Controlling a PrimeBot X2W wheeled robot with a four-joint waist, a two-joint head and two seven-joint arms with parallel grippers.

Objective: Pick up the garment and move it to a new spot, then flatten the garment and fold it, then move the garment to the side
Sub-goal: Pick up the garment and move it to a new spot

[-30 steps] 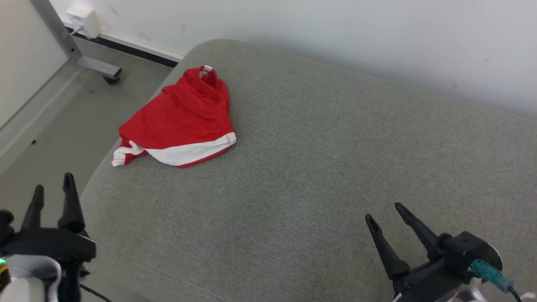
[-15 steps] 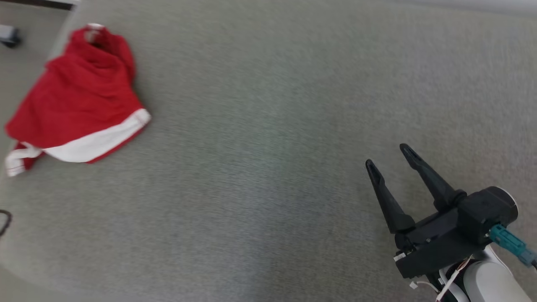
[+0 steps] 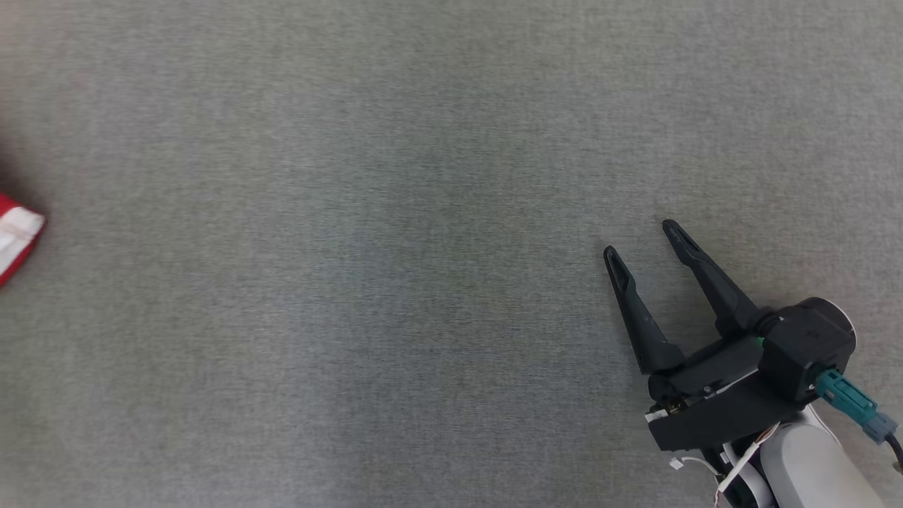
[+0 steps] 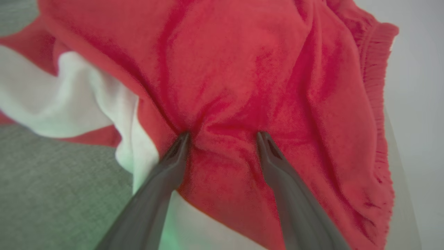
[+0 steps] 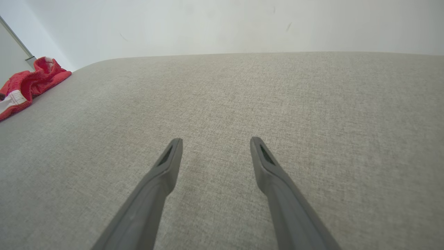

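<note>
**Head camera swings right; left fingers meet garment**

Since a second ago our head camera has turned down and to the right, so the garment point(image 3: 15, 236) now sits at the 9 o'clock edge of that view, a red-and-white corner on the grey cushion point(image 3: 353, 282). Our left fingers point(image 4: 168, 173) are spread wide, both tips pressed into the red cloth, which puckers between them; nothing is pinched. Our right fingers point(image 3: 635, 310), at 4 o'clock in the head view, are also spread and empty over bare cushion, well apart from the garment. Their wrist view shows the garment at 10 o'clock, near the wall point(image 5: 208, 24).
</note>
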